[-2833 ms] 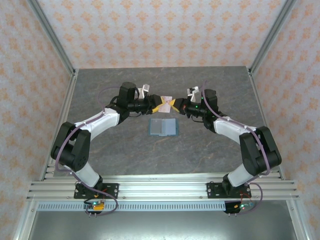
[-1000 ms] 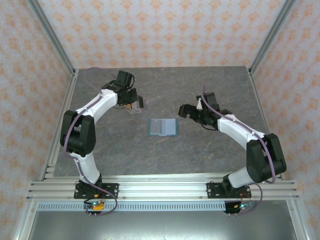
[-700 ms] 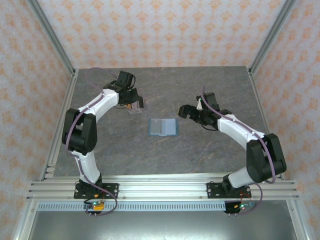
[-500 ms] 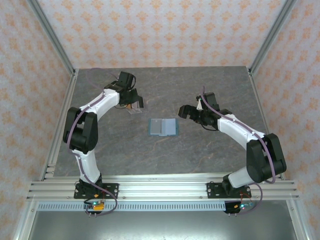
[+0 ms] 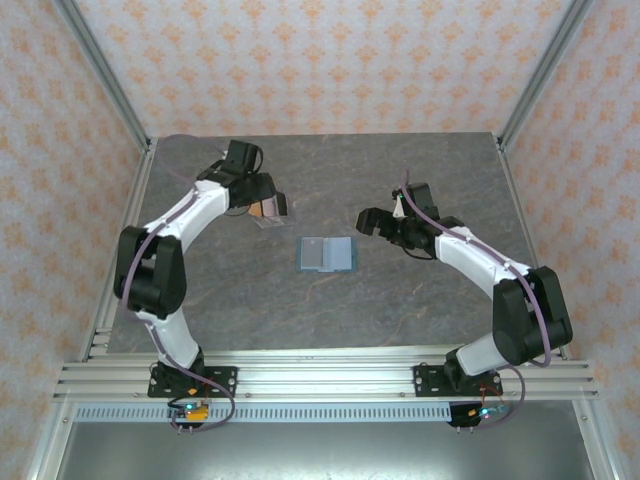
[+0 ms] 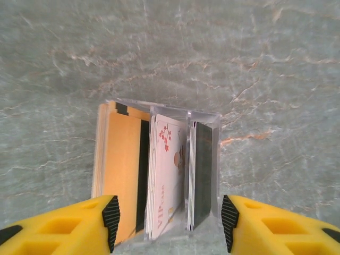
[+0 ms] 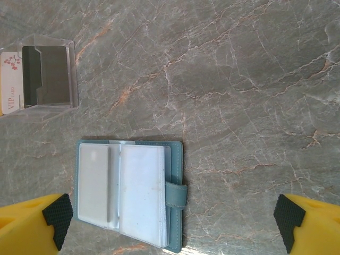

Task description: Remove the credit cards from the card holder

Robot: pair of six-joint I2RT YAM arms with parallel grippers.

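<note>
Teal card holder (image 5: 327, 254) open flat mid-table, left gripper (image 5: 270, 207) over clear box (image 5: 267, 222) toward far-left corner, right gripper (image 5: 364, 221) near holder, apart.

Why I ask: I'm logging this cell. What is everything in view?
card holder: one, teal, open flat at table centre.
clear stand: one, transparent, left of and beyond the card holder.
credit cards: at least three, brown, white with pink blossoms, black, upright in the clear stand.
table: one, grey marbled, under everything.
left jaws: yellow with black pads, apart, flanking the clear stand.
right jaws: yellow with black pads, wide apart, right of the card holder.
</note>
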